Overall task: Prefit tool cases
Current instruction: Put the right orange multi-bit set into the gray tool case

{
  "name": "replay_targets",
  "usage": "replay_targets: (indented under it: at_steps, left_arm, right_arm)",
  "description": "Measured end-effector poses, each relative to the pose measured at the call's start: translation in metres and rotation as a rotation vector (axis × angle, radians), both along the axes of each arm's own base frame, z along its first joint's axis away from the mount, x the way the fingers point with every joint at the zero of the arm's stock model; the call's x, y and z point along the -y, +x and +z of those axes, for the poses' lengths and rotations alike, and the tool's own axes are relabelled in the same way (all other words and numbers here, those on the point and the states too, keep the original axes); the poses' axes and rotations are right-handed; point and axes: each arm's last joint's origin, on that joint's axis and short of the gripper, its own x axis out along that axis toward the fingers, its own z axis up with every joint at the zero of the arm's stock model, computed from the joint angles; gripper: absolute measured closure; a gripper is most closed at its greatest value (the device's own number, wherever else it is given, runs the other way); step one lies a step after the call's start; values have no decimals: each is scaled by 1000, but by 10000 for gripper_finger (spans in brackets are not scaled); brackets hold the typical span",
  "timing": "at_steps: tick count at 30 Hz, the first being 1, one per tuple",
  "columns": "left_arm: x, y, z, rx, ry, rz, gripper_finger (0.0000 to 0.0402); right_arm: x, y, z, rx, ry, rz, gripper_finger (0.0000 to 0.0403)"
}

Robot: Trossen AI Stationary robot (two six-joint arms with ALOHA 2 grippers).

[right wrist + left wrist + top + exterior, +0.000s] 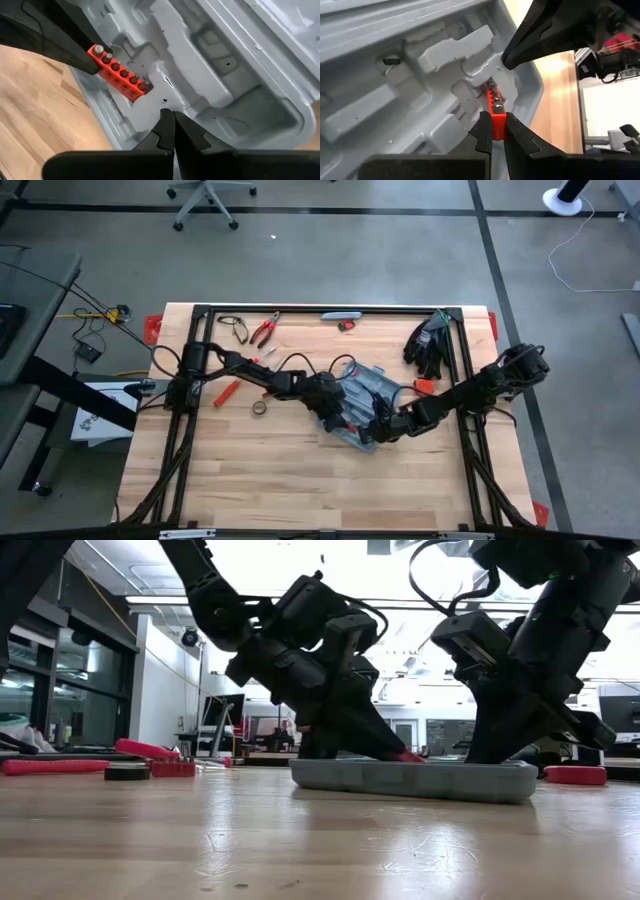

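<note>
tool case [365, 405] largely hidden under arms

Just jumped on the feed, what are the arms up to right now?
Both arms are over the open tool case mid-table. The left gripper is shut on a red bit holder and holds it at a moulded slot in the case's grey inside; it does not look seated yet. The right gripper is shut and empty, its tips on the case close by. Other red-handled tools lie loose on the table.

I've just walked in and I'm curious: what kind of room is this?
Probably a robotics lab or workshop. Two arms work over a grey tool case on a wooden table; an office chair stands on a bare floor, with glass partitions beyond.
</note>
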Motion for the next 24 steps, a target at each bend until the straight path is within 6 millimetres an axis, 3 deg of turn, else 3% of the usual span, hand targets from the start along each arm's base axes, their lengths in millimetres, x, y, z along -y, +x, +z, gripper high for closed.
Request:
replay_targets:
  at_steps: [11,24]
  left_arm:
    - [6,2,-2,-33,-8,49,390]
    - [8,0,-5,-50,38,71,391]
  right_arm:
    - [-1,2,1,27,8,15,403]
    - [7,19,-3,134,14,26,403]
